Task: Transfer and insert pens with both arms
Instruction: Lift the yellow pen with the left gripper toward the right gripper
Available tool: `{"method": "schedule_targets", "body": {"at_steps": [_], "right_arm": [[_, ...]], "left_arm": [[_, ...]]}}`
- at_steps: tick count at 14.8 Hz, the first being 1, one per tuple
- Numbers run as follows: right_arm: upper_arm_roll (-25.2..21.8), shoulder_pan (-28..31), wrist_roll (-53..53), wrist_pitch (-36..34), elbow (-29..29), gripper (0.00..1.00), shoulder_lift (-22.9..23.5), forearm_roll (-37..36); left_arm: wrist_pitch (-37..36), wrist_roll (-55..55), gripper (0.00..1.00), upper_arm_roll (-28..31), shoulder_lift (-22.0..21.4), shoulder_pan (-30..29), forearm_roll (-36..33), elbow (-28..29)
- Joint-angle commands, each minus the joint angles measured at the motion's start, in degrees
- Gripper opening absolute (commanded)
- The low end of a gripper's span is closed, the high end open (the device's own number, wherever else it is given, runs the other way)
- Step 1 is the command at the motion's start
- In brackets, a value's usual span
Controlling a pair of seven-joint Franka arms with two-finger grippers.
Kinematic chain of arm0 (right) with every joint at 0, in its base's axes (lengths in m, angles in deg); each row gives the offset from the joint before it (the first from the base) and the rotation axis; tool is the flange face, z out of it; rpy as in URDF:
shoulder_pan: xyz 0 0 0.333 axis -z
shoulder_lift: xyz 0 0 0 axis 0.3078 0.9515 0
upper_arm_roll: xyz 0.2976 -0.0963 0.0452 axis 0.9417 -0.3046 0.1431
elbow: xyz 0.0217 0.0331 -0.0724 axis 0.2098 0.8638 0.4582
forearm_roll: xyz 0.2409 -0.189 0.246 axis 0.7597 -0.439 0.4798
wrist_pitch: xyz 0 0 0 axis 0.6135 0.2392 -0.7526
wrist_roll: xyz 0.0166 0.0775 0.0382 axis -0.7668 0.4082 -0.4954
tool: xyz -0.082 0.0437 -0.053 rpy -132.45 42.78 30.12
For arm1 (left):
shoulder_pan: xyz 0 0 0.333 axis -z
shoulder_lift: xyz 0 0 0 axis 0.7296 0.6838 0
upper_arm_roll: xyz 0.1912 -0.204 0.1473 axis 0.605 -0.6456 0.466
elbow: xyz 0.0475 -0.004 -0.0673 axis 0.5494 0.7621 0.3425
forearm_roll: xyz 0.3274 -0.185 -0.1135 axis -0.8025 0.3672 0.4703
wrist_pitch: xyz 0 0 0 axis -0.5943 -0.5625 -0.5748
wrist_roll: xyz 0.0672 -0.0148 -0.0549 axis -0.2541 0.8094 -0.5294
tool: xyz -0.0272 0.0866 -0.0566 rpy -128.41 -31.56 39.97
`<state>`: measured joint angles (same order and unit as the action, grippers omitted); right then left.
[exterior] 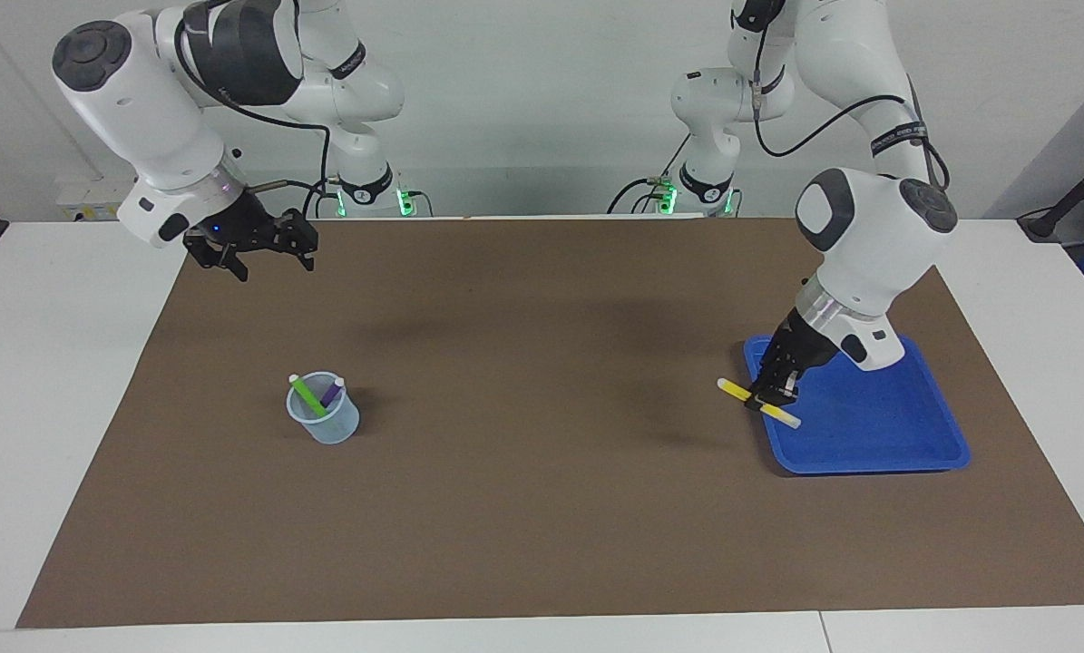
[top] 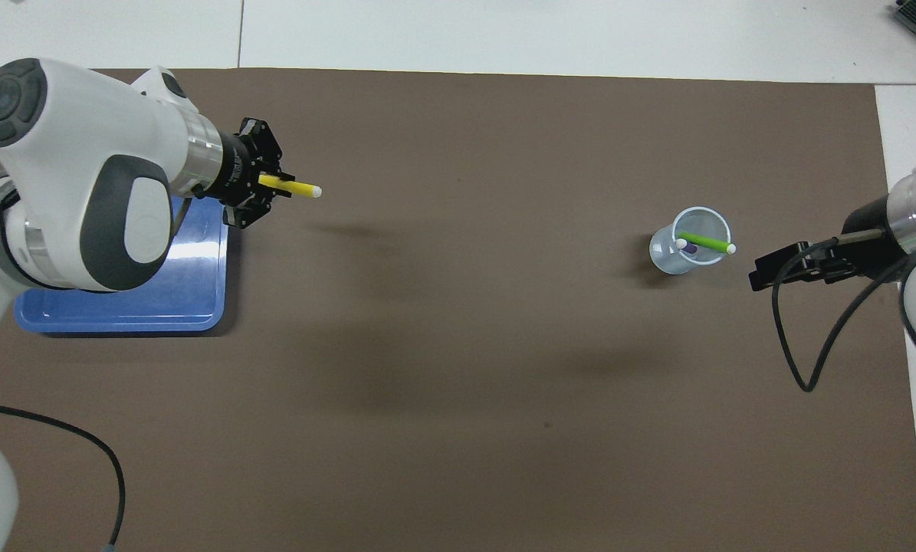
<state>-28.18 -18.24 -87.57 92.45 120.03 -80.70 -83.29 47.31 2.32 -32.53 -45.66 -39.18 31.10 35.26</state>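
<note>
My left gripper (exterior: pixel 771 399) (top: pixel 264 185) is shut on the yellow pen (exterior: pixel 733 390) (top: pixel 295 186). It holds the pen roughly level in the air over the mat just past the edge of the blue tray (exterior: pixel 868 440) (top: pixel 193 303), with the pale cap pointing toward the right arm's end. The green pen (exterior: pixel 306 395) (top: pixel 704 242) and the purple pen (exterior: pixel 332 392) (top: pixel 690 249) stand tilted in a clear cup (exterior: pixel 326 424) (top: pixel 674 261) on the brown mat. My right gripper (exterior: pixel 269 264) (top: pixel 760 274) hangs open and empty above the mat, toward the right arm's end of the table.
A brown mat (exterior: pixel 542 508) (top: pixel 458 429) covers most of the white table. The tray holds nothing that I can see. A black cable (top: pixel 802 360) loops down from the right arm's wrist, and another cable (top: pixel 82 445) trails from the left arm.
</note>
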Motion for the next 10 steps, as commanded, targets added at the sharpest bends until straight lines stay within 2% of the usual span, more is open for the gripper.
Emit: {"method": "schedule_targets", "body": {"at_steps": [1,5,8,10], "right_arm": [[0.43,0.49,-2.17,1.34,2.17,1.0,-1.69,1.92],[0.34,0.49,-3.76,0.36,1.9,1.0,-1.6,12.7],[0.34,0.31,1.14,3.6,1.99,1.0,-1.43,20.45],[0.78,-1.0,5.89,7.2,2.08,1.0,-0.64,23.97]], "left_arm": [[1.83,-9.39,0.0,1.05,-1.62,5.05,0.77,1.73],[8.59,-22.32,0.0,1.05,-1.27,12.43,0.77,2.17],[16.14,-30.59,0.0,1.05,-0.92,16.83,0.86,2.87],[18.09,-32.97,0.0,1.05,-0.74,19.03,0.86,2.96]]}}
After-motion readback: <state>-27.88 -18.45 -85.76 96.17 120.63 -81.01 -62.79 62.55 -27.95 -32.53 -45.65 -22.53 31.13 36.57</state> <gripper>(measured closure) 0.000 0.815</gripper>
